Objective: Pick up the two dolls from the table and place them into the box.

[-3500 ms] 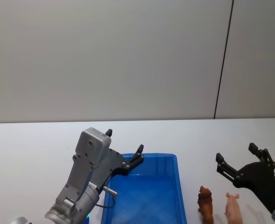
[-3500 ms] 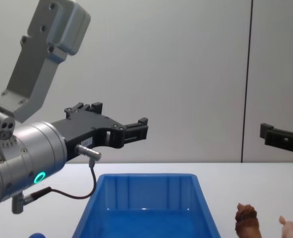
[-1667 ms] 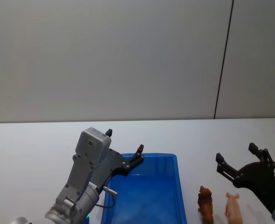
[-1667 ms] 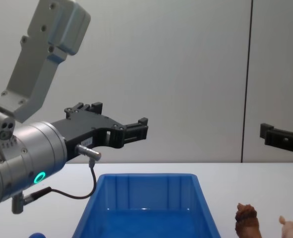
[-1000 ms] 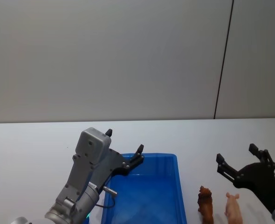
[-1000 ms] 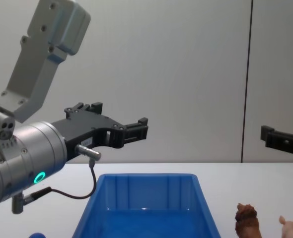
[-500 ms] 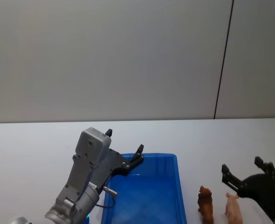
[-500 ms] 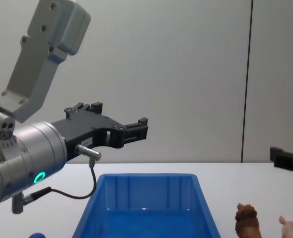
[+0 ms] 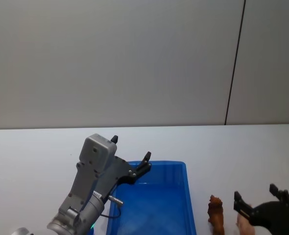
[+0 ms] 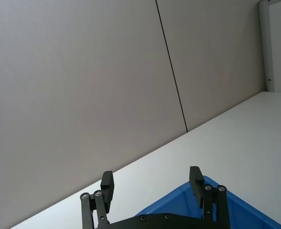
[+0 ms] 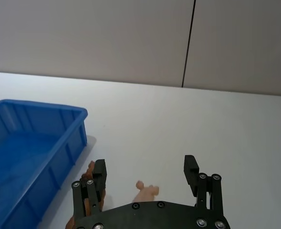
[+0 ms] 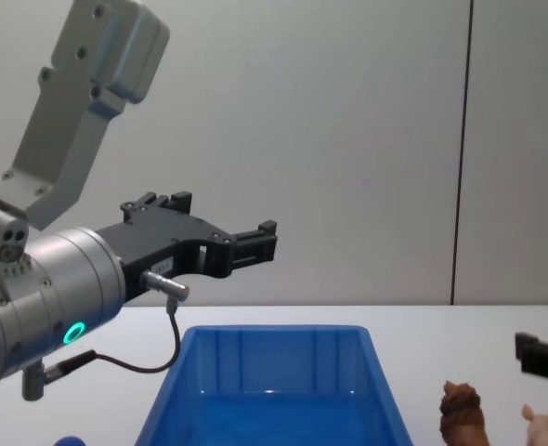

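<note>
White, plain tabletop carries everything. Nearest, the right gripper hangs low with its black fingers spread wide, straddling a pale pink toy pig, probably so that it can close on it from above. Just beside the pig, on the bin's side, stands the shaggy dark-brown animal doll. Both lie outside the large bright-blue plastic bin, near its right wall. The left gripper hovers above the bin's left side, fingers parted and empty, seemingly parked clear. Beyond rises a grey panelled wall.

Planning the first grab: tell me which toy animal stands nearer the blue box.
The brown animal, just right of the box; the pink pig stands farther right.
</note>
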{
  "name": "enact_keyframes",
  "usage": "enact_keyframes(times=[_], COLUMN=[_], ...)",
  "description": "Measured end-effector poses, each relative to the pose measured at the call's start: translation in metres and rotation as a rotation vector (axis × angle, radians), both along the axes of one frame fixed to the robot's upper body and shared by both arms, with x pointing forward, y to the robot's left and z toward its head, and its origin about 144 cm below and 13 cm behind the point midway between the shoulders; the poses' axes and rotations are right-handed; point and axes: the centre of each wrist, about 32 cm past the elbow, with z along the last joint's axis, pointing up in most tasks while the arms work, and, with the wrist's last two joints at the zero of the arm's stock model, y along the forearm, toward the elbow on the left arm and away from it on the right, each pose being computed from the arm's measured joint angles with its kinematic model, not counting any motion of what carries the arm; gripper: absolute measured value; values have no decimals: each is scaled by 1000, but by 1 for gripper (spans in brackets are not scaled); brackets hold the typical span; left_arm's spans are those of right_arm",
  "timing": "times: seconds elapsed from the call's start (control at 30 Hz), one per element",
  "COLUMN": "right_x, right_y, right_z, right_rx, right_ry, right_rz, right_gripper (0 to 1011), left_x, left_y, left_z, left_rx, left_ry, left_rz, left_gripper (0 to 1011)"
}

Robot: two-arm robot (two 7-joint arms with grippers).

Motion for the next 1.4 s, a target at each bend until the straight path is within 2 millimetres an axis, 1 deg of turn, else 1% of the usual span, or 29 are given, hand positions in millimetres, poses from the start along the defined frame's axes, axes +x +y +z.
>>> enact_keyframes(times=[0.23, 0.47, 0.97, 1.17, 1.2, 1.27, 1.3, 1.33, 1.4], right_x=[-6, -10, -10, -8, -7, -7, -6, -6, -6], right_y=[5, 8, 12, 13, 13, 13, 13, 13, 13], right_z=[-6, -16, -37, -46, -46, -49, -49, -50, -52], right_rx=[-16, -32, -53, -52, -51, -51, -50, -50, -50], right_ry=[36, 74, 120, 131, 131, 136, 138, 139, 142], right_rz=[-20, -33, -41, -37, -37, -36, -35, -35, -35], right_gripper=[1001, 1001, 1001, 891, 843, 807, 756, 756, 678], left_x=[0, 0, 0, 0, 0, 0, 0, 0, 0], left_y=[0, 0, 0, 0, 0, 0, 0, 0, 0], left_z=[0, 0, 0, 0, 0, 0, 0, 0, 0], left_rx=[0, 0, 0, 0, 0, 0, 0, 0, 0], left_ry=[0, 0, 0, 0, 0, 0, 0, 0, 0], left_rz=[0, 0, 0, 0, 0, 0, 0, 0, 0], left_gripper=[1001, 1001, 1001, 1001, 1001, 1001, 1001, 1001, 1001])
